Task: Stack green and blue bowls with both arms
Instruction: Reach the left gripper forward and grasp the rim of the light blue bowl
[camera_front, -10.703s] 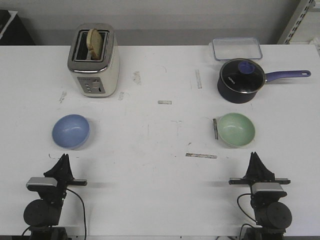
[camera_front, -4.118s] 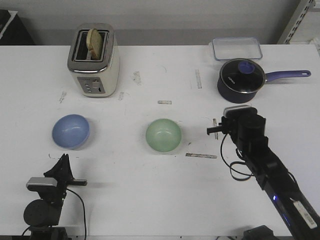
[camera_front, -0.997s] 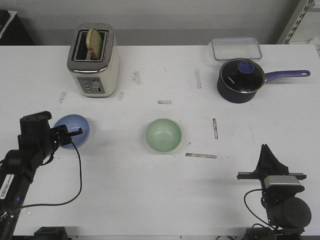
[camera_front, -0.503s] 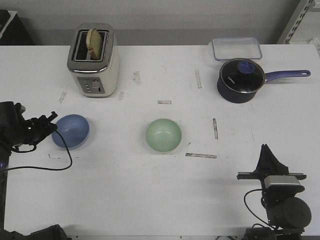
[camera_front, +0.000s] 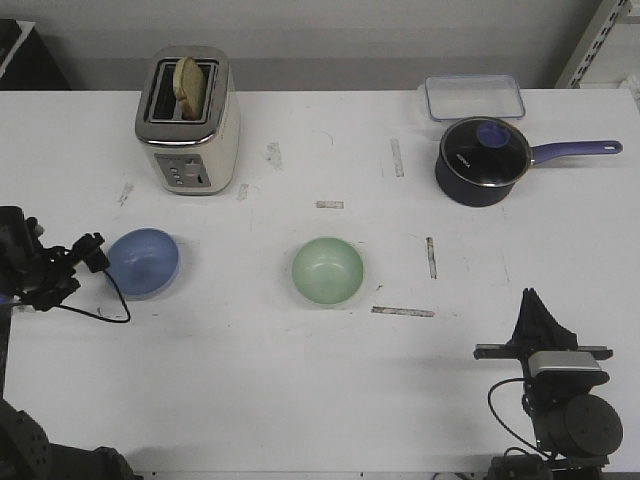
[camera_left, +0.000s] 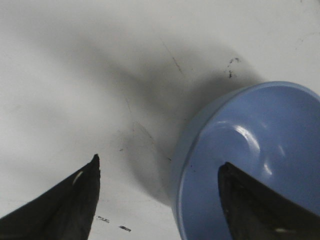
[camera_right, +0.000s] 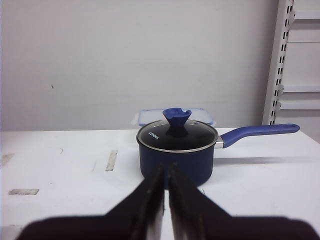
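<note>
The light blue bowl sits upright on the table at the left. The pale green bowl sits upright near the middle, well apart from it. My left gripper is open at the blue bowl's left rim. In the left wrist view the gripper straddles that rim: one fingertip is over the inside of the blue bowl, the other fingertip is outside over the table. My right gripper is shut and empty at the front right, also seen in the right wrist view.
A toaster with bread stands at the back left. A dark navy saucepan with a lid and long handle stands at the back right, with a clear lidded container behind it. Tape strips lie on the table.
My left arm has shifted left and lower beside the blue bowl, its gripper staying at the bowl's left rim. The blue bowl has not moved, but the green bowl has moved from the right to near the middle, and my right arm has risen.
</note>
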